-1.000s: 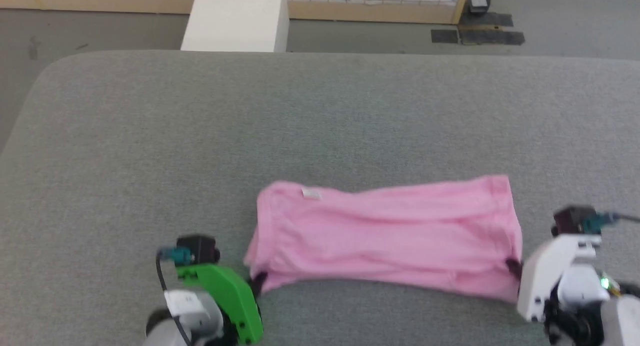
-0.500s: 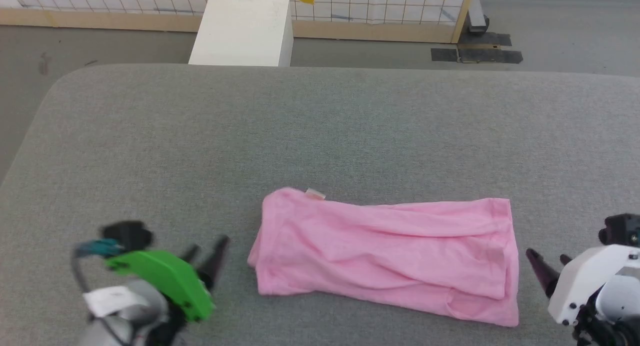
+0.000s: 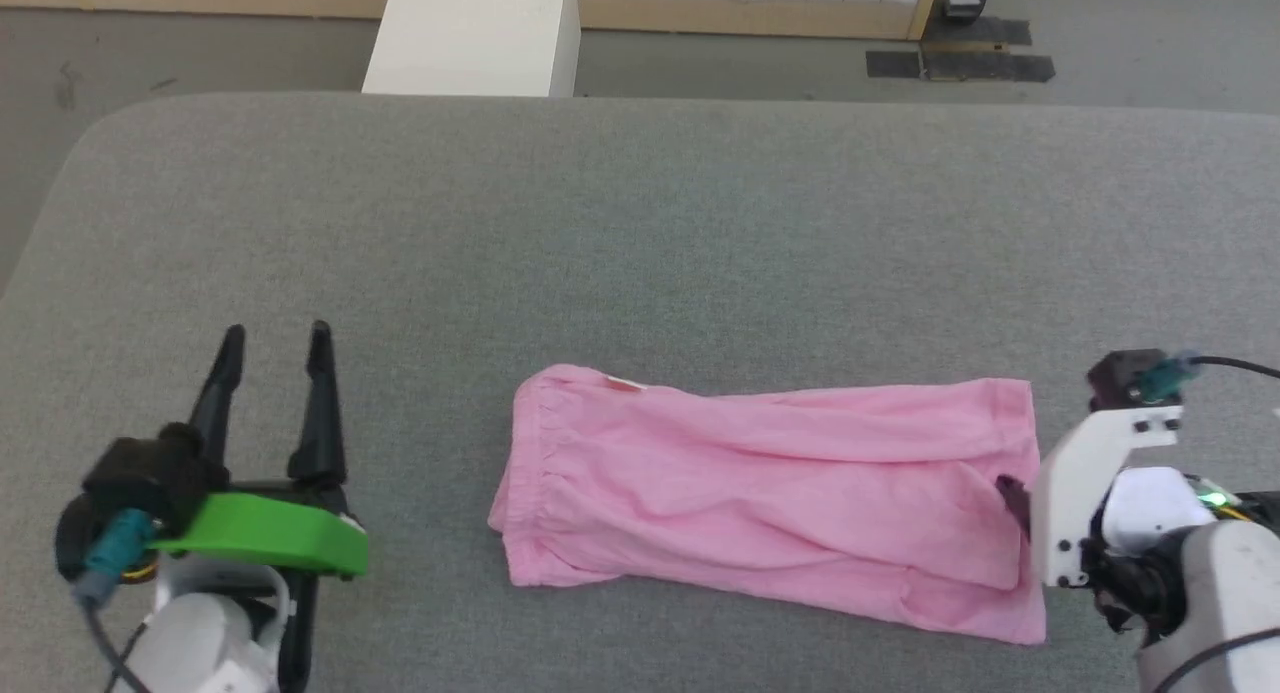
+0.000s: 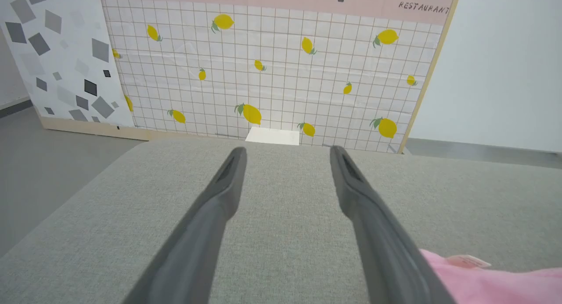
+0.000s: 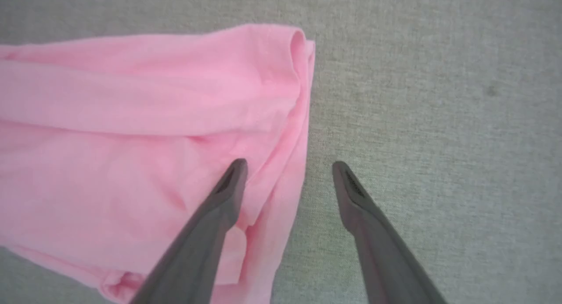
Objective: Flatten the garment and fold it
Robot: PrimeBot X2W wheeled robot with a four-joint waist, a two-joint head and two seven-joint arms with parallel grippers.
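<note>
I see the garment [image 3: 770,498] lying on the grey cloth-topped table [image 3: 640,223], near my edge and right of centre. It's pink, spread as a wide strip running left to right, wrinkled, with long creases along it. The near right part is doubled over, and the layers show at that end. There's a gathered hem on the left end and a small white label [image 3: 625,382] at the far left corner.

My left gripper [image 3: 276,331] is released: two dark fingers spread wide, nothing between them. It sits well to the left of the garment, apart from it, with the fingers pointing toward the far side of the table. A green bracket [image 3: 265,538] sits behind the fingers. In the left wrist view a corner of pink cloth and the label show at lower right.

My right gripper [image 5: 290,164] is at the garment's right end, also released, fingers wide apart and gripping nothing. In the right wrist view one finger is over the pink cloth and the other over bare table, with the cloth's edge running between them. I can't tell if the tips touch the cloth. In the head view a white bracket [image 3: 1075,493] hides most of the gripper.

Beyond the table there's a white box [image 3: 475,33] on the floor, with a lemon-print wall panel [image 4: 272,76] behind it.
</note>
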